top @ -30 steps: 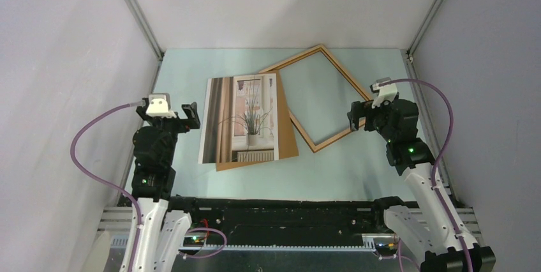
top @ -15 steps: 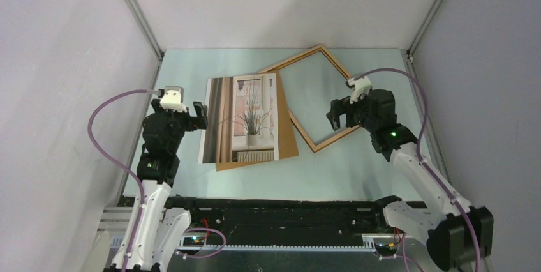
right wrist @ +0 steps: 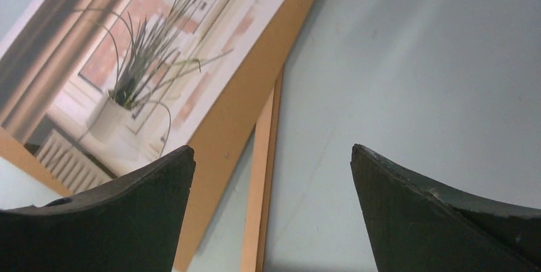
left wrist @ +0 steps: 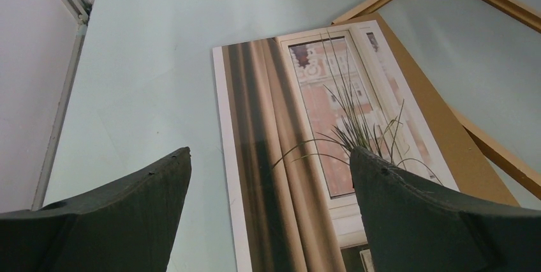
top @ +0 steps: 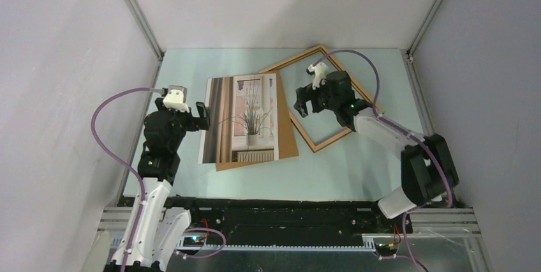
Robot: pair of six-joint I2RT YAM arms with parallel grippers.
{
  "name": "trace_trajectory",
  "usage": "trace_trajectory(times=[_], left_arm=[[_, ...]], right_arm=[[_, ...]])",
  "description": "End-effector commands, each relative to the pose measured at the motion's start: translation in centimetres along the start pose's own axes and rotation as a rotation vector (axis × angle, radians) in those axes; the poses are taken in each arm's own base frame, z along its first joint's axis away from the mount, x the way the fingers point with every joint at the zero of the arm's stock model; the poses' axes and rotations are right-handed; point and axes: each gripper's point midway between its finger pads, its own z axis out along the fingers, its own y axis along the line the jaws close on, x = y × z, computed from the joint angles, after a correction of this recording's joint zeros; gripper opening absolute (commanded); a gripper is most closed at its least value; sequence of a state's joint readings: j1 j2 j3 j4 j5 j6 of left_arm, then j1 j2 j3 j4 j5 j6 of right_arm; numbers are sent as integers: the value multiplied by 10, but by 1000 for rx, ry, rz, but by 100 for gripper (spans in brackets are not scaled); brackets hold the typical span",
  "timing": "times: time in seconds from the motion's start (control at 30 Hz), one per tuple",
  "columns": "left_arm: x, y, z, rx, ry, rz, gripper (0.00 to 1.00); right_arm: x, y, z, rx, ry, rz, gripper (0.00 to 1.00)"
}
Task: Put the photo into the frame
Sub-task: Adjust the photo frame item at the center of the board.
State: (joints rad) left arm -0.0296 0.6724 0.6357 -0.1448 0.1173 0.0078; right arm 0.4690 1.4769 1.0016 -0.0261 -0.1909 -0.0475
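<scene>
The photo (top: 239, 119), a print of a potted grassy plant at a window, lies picture side up on a brown backing board (top: 288, 138) at the table's middle. The thin light wooden frame (top: 290, 60) lies turned like a diamond to its right, with its left corner under the board. My left gripper (top: 203, 115) is open and empty above the photo's left edge; the photo (left wrist: 306, 157) fills the left wrist view between the jaws. My right gripper (top: 305, 103) is open and empty over the frame's lower left rail (right wrist: 261, 182), beside the board (right wrist: 236, 125).
Grey walls close in the pale green table (top: 185, 74) on the left, back and right. The right arm reaches across the frame's lower right rail. A black rail runs along the near edge by the arm bases.
My right gripper has swung left from the table's right side to a spot over the frame. My left gripper has moved slightly right, up to the photo's left edge. Both stay open.
</scene>
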Motion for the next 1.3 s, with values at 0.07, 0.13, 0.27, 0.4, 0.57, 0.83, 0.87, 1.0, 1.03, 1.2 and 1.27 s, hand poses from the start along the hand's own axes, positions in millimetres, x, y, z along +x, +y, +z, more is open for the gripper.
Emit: trace_trajectory(times=[0.07, 0.13, 0.27, 0.4, 0.57, 0.83, 0.87, 1.0, 1.03, 1.2, 1.27], left_arm=[[-7, -2, 1, 21, -28, 13, 98], [-6, -1, 1, 20, -27, 17, 98], [-6, 0, 2, 14, -29, 26, 98], [-5, 1, 2, 11, -25, 32, 98], [-3, 1, 3, 10, -20, 37, 98], [-1, 3, 4, 4, -14, 44, 98], [-1, 3, 4, 4, -15, 45, 98], [-1, 3, 4, 2, -14, 48, 98], [-1, 3, 4, 3, -16, 48, 98], [-1, 3, 4, 3, -16, 48, 98], [-1, 3, 4, 4, -16, 49, 98]], right_arm=[[-37, 10, 55, -97, -73, 69, 94], [-38, 8, 71, -111, -61, 101, 92], [-37, 1, 102, -162, -33, 202, 89], [-30, -9, 132, -222, 32, 329, 81], [-17, -21, 162, -266, 114, 448, 76], [-9, -24, 188, -320, 174, 534, 75], [-13, -25, 189, -325, 172, 536, 75], [-9, -22, 196, -353, 192, 572, 73], [-5, -21, 197, -359, 202, 583, 72], [-1, -18, 204, -389, 214, 604, 66], [0, -16, 205, -402, 218, 612, 64]])
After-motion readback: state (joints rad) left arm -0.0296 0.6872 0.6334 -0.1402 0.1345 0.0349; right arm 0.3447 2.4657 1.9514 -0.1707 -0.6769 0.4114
